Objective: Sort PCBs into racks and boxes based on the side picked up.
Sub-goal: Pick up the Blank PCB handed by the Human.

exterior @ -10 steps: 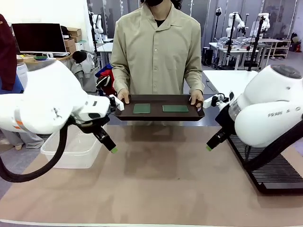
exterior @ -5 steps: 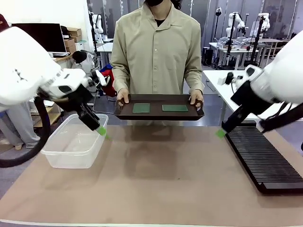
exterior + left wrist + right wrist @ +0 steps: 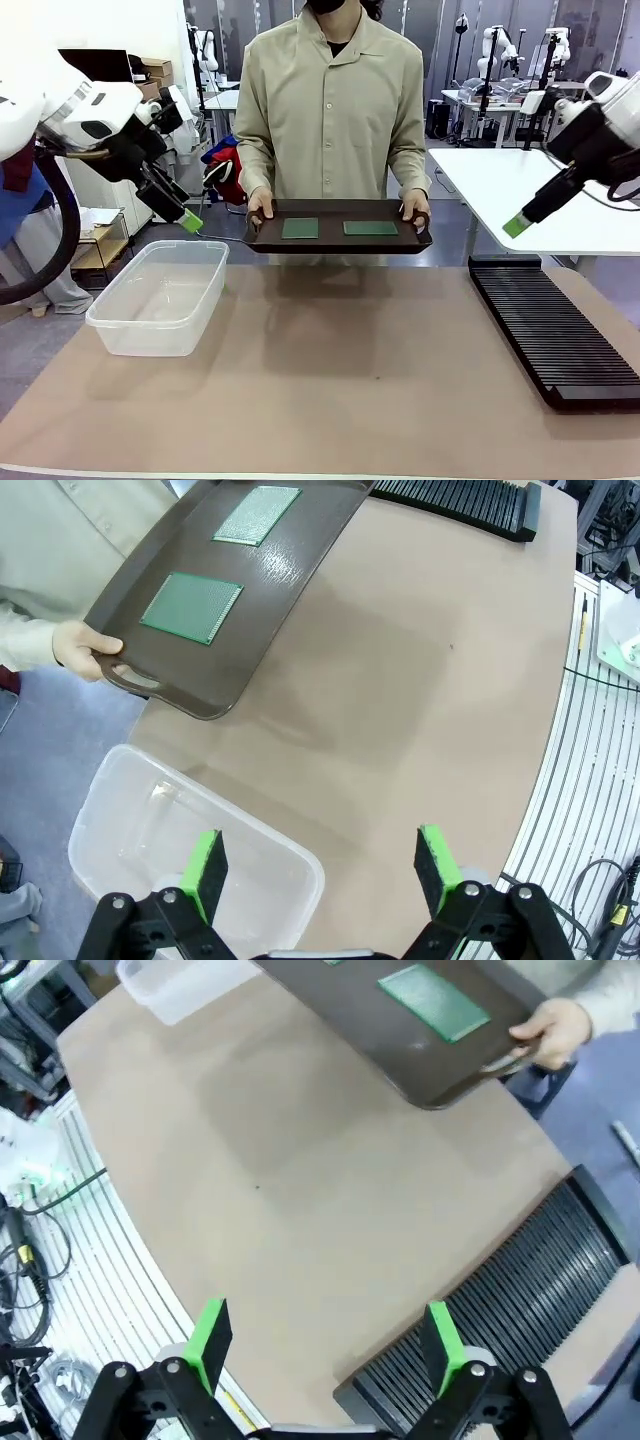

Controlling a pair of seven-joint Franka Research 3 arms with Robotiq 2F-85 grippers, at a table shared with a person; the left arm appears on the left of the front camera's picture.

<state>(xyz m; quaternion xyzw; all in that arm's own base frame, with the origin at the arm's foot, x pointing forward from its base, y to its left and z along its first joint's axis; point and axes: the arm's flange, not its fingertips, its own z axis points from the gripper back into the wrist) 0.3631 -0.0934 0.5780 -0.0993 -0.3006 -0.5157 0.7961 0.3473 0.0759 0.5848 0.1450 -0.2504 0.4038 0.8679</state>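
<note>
Both arms have gone up and swung out to the sides. The left jaws now hang above the box (image 3: 150,335). The right jaws hang above the far end of the rack (image 3: 555,330). Both are wide apart and hold nothing. One PCB (image 3: 299,228) and another PCB (image 3: 370,228) lie flat on the tray (image 3: 340,246) a person holds, between the two jaws and well apart from each. They look thin, light and stiff, so pinching an edge is probably best.
</note>
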